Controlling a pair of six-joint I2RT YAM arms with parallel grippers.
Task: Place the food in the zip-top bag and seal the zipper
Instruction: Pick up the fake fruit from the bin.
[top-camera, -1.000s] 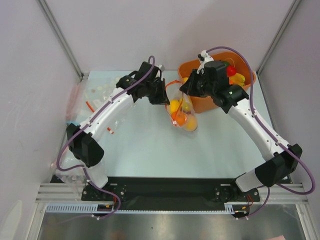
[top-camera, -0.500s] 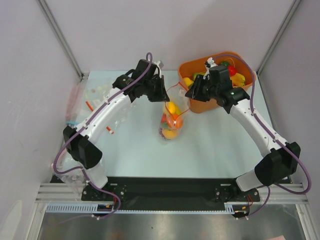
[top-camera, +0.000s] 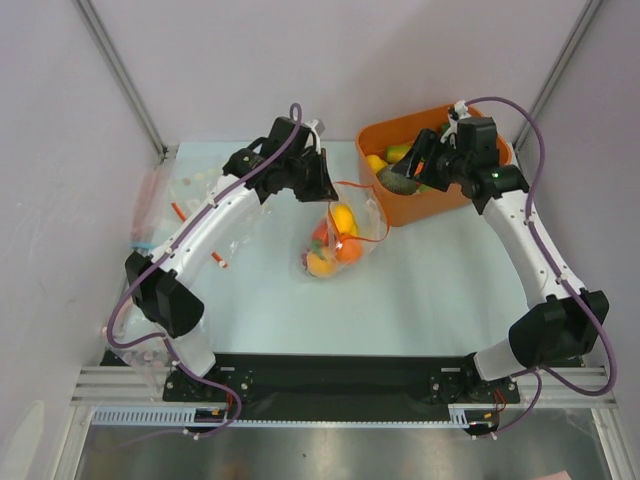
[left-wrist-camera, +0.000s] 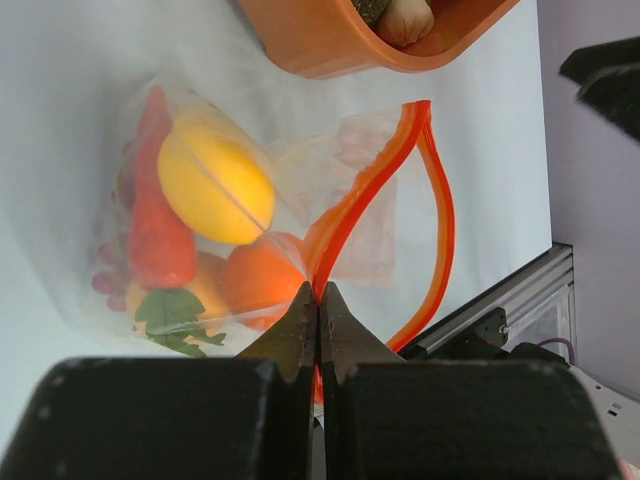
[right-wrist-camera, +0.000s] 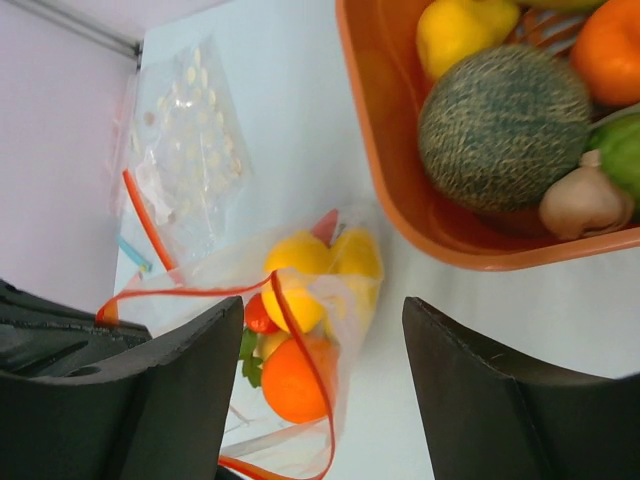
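Your left claw (left-wrist-camera: 318, 300) is pinched tight on one side of the thin red-orange zipper strip (left-wrist-camera: 436, 205), its two fingertips meeting on the plastic. The clear crinkly plastic zip-top bag (top-camera: 335, 238) rests on the pale table (top-camera: 440, 270) between the arms, just beside the near left corner of the orange plastic tub (top-camera: 408, 208), without a visible touch. Its mouth is unsealed: the two halves of the strip stand apart in a wide loop. Inside the bag you can see a glossy yellow toy mango (left-wrist-camera: 215, 180), a round orange toy fruit (left-wrist-camera: 265, 285), a long red-orange tapered toy vegetable (left-wrist-camera: 155, 235) and purple grapes (left-wrist-camera: 108, 282), crowded at the bottom. Your right claw (right-wrist-camera: 322, 325) hangs over the tub with its fingers spread wide and nothing between them. A netted green melon (right-wrist-camera: 505, 125) lies in the tub among other toy food. A second clear bag of small pale pieces (right-wrist-camera: 185, 160) lies flat at the far left
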